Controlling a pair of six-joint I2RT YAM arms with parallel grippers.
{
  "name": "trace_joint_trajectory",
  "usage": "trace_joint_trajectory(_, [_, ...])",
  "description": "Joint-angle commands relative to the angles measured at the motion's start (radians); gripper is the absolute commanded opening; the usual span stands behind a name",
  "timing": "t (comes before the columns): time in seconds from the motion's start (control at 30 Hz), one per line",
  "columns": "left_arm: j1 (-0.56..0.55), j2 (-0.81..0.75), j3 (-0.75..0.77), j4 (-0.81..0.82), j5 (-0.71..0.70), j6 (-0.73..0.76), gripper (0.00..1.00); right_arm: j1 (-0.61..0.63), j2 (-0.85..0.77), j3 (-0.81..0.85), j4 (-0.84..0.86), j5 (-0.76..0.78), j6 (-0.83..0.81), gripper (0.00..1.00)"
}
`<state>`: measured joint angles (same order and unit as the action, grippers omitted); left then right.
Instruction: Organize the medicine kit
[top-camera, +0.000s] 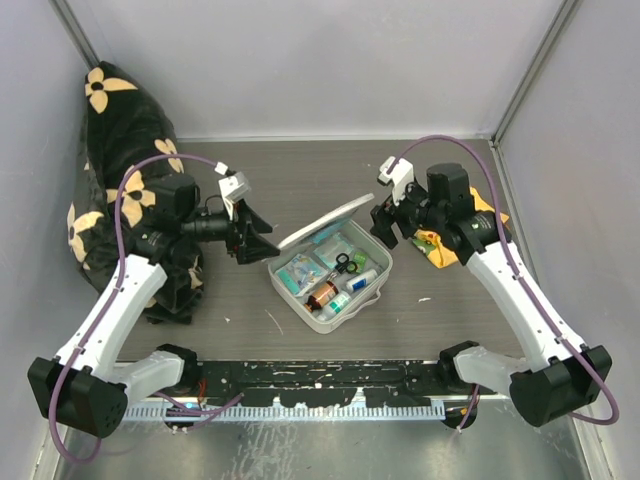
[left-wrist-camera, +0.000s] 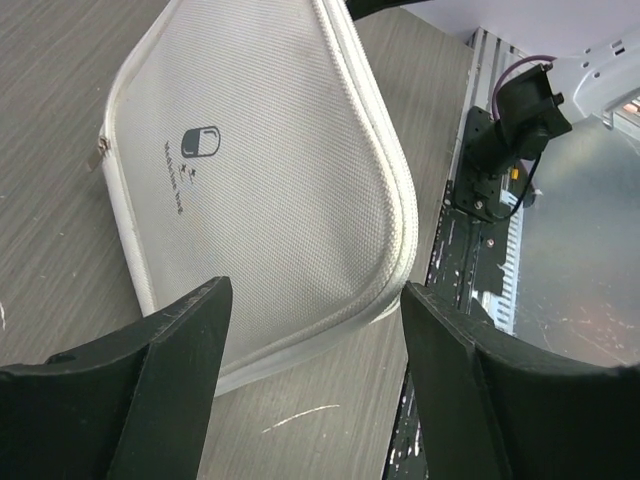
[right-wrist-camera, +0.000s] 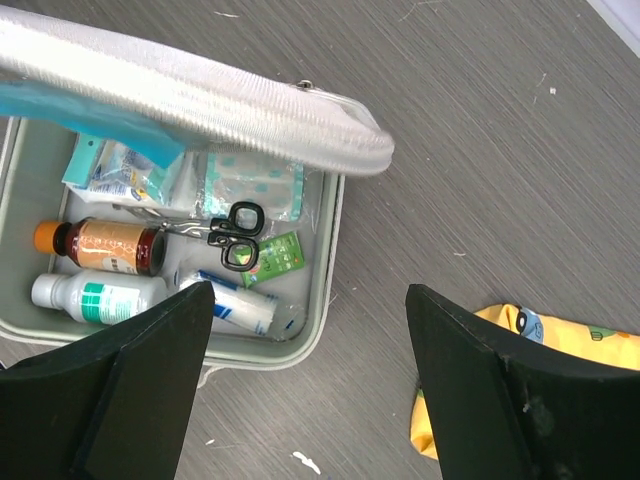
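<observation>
Left pincer (left-wrist-camera: 312, 300), jaws apart and empty, faces the outer side of the medicine kit's (right-wrist-camera: 330, 260) raised lid (left-wrist-camera: 270, 150). Right pincer (right-wrist-camera: 310, 295), likewise spread, hovers beside the open kit, with scissors (right-wrist-camera: 235, 235) and brown bottle (right-wrist-camera: 105, 245) inside it. Closing looks next: press the lid down slowly from its free edge, with the right pincer drawn clear over the tabletop (right-wrist-camera: 480, 150).

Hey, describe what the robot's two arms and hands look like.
The left arm and right arm have white links, black joints and a purple cable each. The left hand and right hand each have two broad black fingers.
</observation>
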<state>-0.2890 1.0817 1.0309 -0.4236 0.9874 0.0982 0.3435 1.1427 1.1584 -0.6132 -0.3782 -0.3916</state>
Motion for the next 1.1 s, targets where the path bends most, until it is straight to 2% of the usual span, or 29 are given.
trace_joint_trajectory(0.0, [-0.004, -0.035, 0.02, -0.07, 0.057, 0.085, 0.72, -0.016, -0.056, 0.012, -0.025, -0.018, -0.03, 0.83])
trace_joint_trajectory(0.3, [-0.005, -0.04, 0.041, -0.211, 0.056, 0.228, 0.83, -0.016, -0.115, 0.009, -0.205, 0.002, -0.151, 0.83])
trace_joint_trajectory(0.5, [-0.009, -0.027, 0.005, -0.239, -0.035, 0.318, 0.87, -0.015, -0.142, -0.082, -0.25, -0.038, -0.254, 0.84])
trace_joint_trajectory(0.73, [-0.067, 0.004, -0.073, -0.212, -0.226, 0.423, 0.87, -0.016, -0.112, -0.233, -0.194, 0.014, -0.31, 0.85])
trace_joint_trajectory(0.77, [-0.074, 0.011, -0.09, -0.202, -0.26, 0.437, 0.9, -0.016, -0.109, -0.254, -0.181, 0.035, -0.319, 0.86])
trace_joint_trajectory(0.9, [-0.097, 0.052, -0.121, -0.178, -0.387, 0.5, 0.92, -0.016, -0.096, -0.336, -0.124, 0.112, -0.35, 0.87])
trace_joint_trajectory(1.07, [-0.113, 0.115, -0.144, -0.122, -0.489, 0.527, 0.94, -0.016, -0.054, -0.384, -0.03, 0.108, -0.328, 0.87])
